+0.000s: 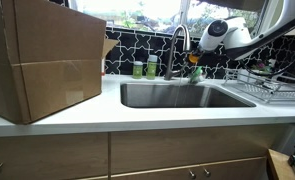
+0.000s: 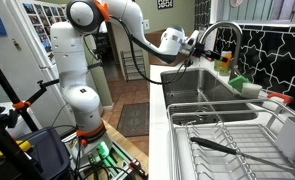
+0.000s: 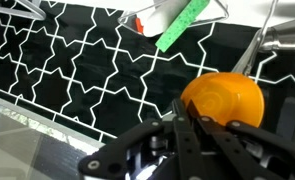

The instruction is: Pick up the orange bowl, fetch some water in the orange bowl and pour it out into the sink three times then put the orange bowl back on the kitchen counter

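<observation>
Pincer (image 3: 184, 120) clamped shut on round orange plastic bowl (image 3: 223, 100) (frame right); water-fetching judged underway; tipping over rectangular steel sink (image 1: 177, 95) required.

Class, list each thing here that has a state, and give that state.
orange bowl: held, tipped on edge
pincer: shut on the orange bowl
faucet: no stream visible
sink: no dishes visible inside
cardboard box: standing on the kitchen counter

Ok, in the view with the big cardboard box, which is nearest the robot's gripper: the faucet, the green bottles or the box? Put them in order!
1. Faucet, right beside the gripper.
2. Green bottles, further along, behind the sink.
3. Cardboard box, at the far end of the kitchen counter.
</observation>
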`<action>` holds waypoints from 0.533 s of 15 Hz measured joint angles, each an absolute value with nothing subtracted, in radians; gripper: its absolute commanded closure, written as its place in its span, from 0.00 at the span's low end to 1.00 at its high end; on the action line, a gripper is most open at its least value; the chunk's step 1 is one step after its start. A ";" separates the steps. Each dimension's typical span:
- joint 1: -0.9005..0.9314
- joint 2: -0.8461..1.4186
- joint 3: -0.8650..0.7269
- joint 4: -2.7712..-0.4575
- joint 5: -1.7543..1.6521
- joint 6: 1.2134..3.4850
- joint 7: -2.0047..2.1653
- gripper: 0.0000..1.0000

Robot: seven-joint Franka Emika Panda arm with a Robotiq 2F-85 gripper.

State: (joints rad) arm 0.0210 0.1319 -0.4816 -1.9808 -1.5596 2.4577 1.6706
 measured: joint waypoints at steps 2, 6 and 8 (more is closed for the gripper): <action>-0.025 0.126 -0.409 -2.004 -1.579 2.389 1.673 0.99; -0.092 0.112 -0.329 -2.034 -1.581 2.346 1.673 0.99; -0.116 0.101 -0.307 -2.047 -1.579 2.346 1.673 0.99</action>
State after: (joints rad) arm -0.1161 0.1011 -0.3072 -2.0465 -1.5794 2.3462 1.6729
